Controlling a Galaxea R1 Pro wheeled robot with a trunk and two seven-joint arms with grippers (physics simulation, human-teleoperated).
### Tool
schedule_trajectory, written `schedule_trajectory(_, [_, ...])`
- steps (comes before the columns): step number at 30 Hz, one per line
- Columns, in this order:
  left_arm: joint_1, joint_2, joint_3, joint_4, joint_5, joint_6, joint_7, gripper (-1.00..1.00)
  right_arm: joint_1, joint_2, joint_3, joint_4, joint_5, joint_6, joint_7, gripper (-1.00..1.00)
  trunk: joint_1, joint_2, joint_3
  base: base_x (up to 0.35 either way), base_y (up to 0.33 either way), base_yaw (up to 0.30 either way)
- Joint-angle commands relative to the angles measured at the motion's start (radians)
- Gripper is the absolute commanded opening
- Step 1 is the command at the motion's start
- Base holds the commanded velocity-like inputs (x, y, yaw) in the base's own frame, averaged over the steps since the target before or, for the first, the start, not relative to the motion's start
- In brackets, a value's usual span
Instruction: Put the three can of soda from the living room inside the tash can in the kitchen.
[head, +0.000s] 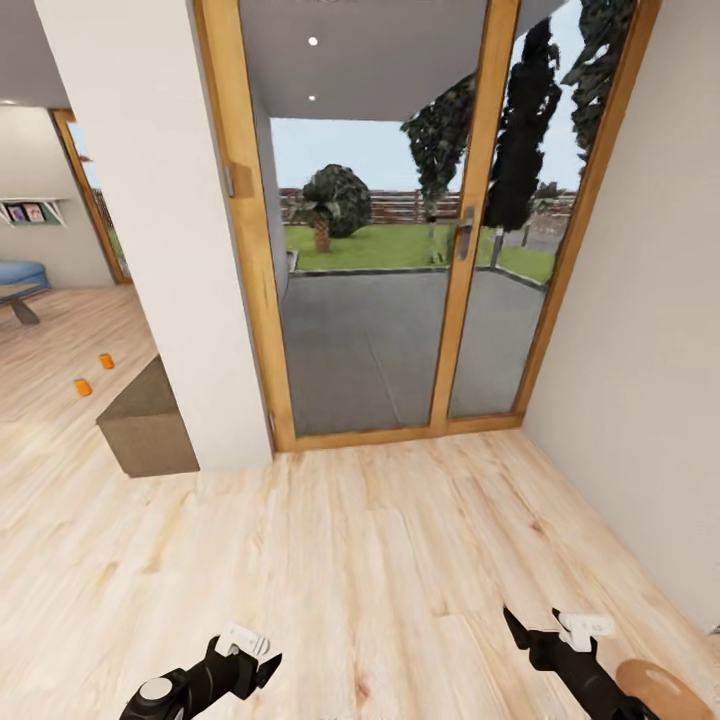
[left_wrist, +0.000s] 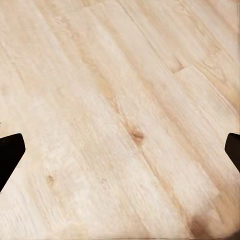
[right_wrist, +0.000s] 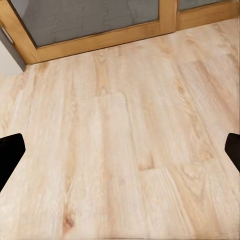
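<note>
Two orange cans of soda (head: 106, 361) (head: 83, 386) stand on the warm wood floor of the living room, far off at the left past a white pillar (head: 160, 230). My left gripper (head: 250, 662) (left_wrist: 120, 150) and right gripper (head: 522, 630) (right_wrist: 120, 150) hover low over pale plank floor. Both are open with nothing between their fingers. A tan-brown rounded shape (head: 662, 690) shows at the bottom right corner beside my right arm. I cannot tell whether it is the tash can.
Wood-framed glass doors (head: 400, 250) stand straight ahead, with a terrace and garden outside. A white wall (head: 650, 350) closes the right side. A grey-brown block (head: 150, 420) sits at the pillar's foot. A blue sofa (head: 20, 272) is at the far left.
</note>
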Motion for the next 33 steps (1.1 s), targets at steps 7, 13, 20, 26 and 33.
schedule_trajectory(7, [0.000, -0.001, -0.002, 0.000, -0.001, 0.006, 0.001, 1.00, 0.000, -0.002, -0.004, 0.000, -0.002, 0.000, -0.003, 1.00, 0.000, 0.000, 0.004, -0.133, 0.304, -0.232])
schedule_trajectory(13, [0.000, -0.001, -0.002, 0.000, -0.001, 0.009, 0.002, 1.00, 0.000, -0.001, -0.063, 0.000, -0.014, 0.000, 0.005, 1.00, 0.000, 0.000, 0.008, -0.152, 0.302, -0.233])
schedule_trajectory(20, [0.000, -0.001, -0.002, 0.000, -0.001, 0.005, 0.002, 1.00, 0.000, 0.001, -0.074, 0.000, -0.014, 0.003, 0.009, 1.00, 0.000, 0.000, 0.010, -0.159, 0.298, -0.135])
schedule_trajectory(26, [0.000, -0.001, -0.001, 0.000, -0.001, 0.005, 0.002, 1.00, 0.000, 0.003, -0.078, 0.000, -0.015, 0.009, 0.008, 1.00, 0.000, 0.000, 0.010, -0.161, 0.295, -0.017])
schedule_trajectory(33, [0.000, -0.001, 0.002, 0.000, -0.001, 0.000, 0.004, 1.00, 0.000, 0.004, -0.077, 0.002, -0.016, 0.011, 0.008, 1.00, 0.000, 0.000, 0.010, -0.143, 0.251, -0.033])
